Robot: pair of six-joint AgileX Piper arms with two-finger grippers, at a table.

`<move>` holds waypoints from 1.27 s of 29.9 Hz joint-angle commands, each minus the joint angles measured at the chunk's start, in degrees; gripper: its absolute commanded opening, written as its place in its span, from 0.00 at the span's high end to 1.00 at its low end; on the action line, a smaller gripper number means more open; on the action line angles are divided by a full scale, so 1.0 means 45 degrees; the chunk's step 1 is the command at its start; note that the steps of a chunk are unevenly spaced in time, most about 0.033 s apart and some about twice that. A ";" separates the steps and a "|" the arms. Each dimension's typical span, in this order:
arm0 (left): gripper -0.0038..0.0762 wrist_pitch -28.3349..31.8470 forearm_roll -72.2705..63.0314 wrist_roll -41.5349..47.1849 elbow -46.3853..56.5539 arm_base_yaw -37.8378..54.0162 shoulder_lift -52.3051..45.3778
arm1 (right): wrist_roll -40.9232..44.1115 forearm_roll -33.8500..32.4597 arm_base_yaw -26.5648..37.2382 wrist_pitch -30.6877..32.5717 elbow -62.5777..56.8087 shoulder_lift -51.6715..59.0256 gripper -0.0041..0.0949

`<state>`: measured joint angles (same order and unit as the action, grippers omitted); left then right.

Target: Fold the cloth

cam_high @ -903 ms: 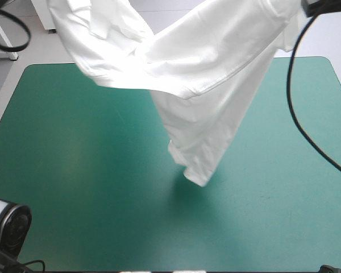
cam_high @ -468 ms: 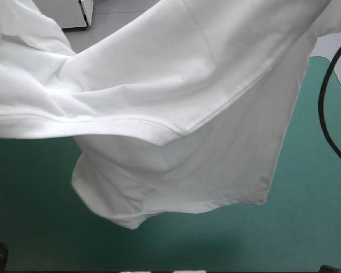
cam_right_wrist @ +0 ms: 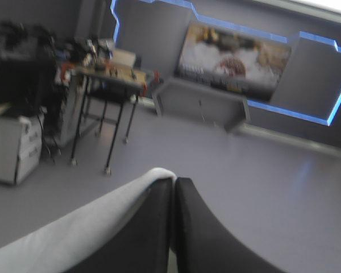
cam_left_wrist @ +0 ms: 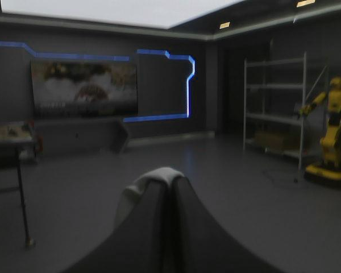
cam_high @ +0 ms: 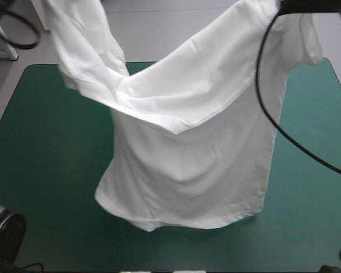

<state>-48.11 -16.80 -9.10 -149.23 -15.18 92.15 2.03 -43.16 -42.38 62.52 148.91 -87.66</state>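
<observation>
The white T-shirt (cam_high: 193, 153) hangs lifted over the teal-green table (cam_high: 40, 142), strung between two raised corners at the far left and far right. Its lower hem trails near the table's front middle. Both arms are raised out of the high view. In the left wrist view my left gripper (cam_left_wrist: 169, 181) is shut, a small fold of the white T-shirt (cam_left_wrist: 153, 177) pinched at its tips. The right wrist view shows my right gripper (cam_right_wrist: 174, 182) shut too, with a strip of the T-shirt (cam_right_wrist: 74, 233) running along one finger.
Bare teal-green cover (cam_high: 312, 114) lies to the left, right and front of the hanging shirt. Both wrist views look level into the room, away from the table.
The shirt swung toward the camera just before, filling the high view, and now hangs farther back. Compared with the earliest frame it is spread wider, its lower part opened into a broad panel.
</observation>
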 commanded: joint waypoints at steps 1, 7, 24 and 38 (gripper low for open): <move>0.96 -0.0579 0.0730 0.0383 0.1120 -0.0017 0.0741 | 0.1224 -0.0381 0.0974 0.0241 -0.0730 -0.0784 0.98; 0.96 -0.0824 0.1153 0.0405 0.2907 -0.0017 0.2906 | 0.1625 0.3214 0.4131 0.0367 -0.3735 -0.1881 0.98; 0.96 0.1074 0.2371 0.0963 0.3029 -0.0017 0.8853 | 0.0435 1.1886 0.9271 -0.0361 -0.5792 -0.7088 0.98; 0.83 0.2823 0.2307 0.0963 0.3029 0.0007 0.9799 | -0.0522 1.2024 0.9280 -0.0578 -0.5350 -0.8161 0.71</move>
<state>-39.89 -5.70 -5.20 -134.00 -15.23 141.20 0.88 9.76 -1.21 61.04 121.87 -128.58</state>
